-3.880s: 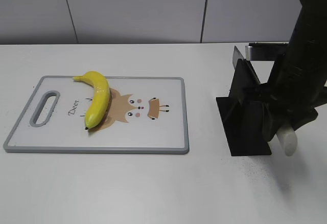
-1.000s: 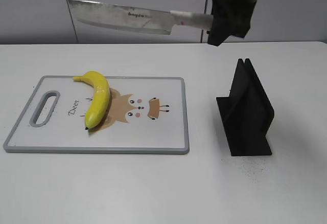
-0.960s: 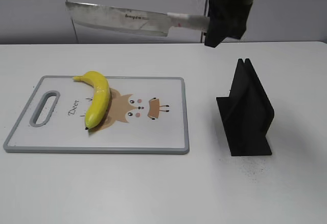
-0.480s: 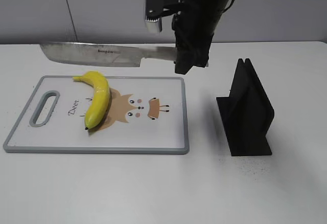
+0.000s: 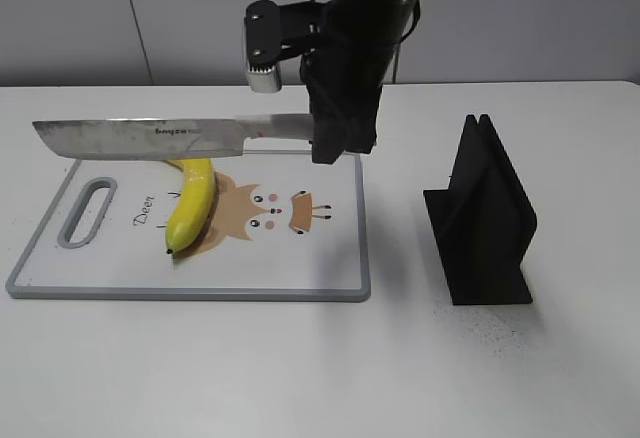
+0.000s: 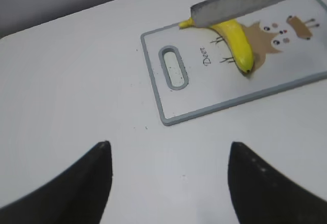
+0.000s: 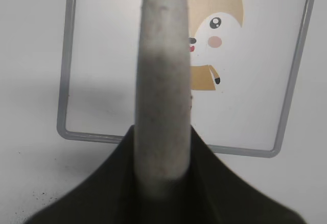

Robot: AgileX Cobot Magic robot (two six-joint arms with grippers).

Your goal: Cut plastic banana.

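Observation:
The plastic banana (image 5: pixel 190 208) lies on the cutting board (image 5: pixel 300 268) at its left middle, its top end hidden behind the knife blade. My right gripper (image 5: pixel 330 143) is shut on the knife handle (image 7: pixel 162 96). The knife (image 5: pixel 150 138) points left, level, just above the banana's upper end. The left wrist view shows the banana (image 6: pixel 236 39) and the blade (image 6: pixel 245 1) over it from afar. My left gripper (image 6: pixel 167 155) is open and empty, above bare table left of the board, out of the exterior view.
A black knife stand (image 5: pixel 485 223) sits on the table to the right of the board. The board has a grey rim, a handle slot (image 5: pixel 87 213) at its left end and a deer drawing in the middle (image 5: pixel 270 208).
My right gripper took the knife out of the stand, carried it left and brought it down from well above the board to just over the banana.

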